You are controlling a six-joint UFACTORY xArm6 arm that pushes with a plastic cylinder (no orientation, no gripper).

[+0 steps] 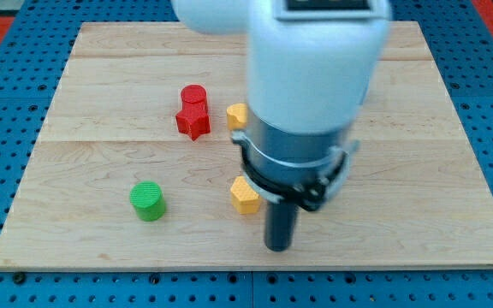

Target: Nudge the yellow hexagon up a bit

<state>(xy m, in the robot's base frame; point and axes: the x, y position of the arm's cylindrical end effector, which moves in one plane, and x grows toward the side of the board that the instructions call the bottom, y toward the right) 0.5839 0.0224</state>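
Note:
Two yellow blocks show on the wooden board (101,94). One yellow block (244,196), roughly hexagonal, lies just left of the rod near the view's bottom middle. The other yellow block (236,115) sits higher up, partly hidden behind the arm, so its shape is unclear. My tip (278,248) rests on the board just right of and below the lower yellow block, about a block's width from it.
A red cylinder (194,96) and a red star-like block (193,122) touch each other left of the upper yellow block. A green cylinder (148,201) stands at the lower left. The arm's white body (311,60) hides the board's centre and top.

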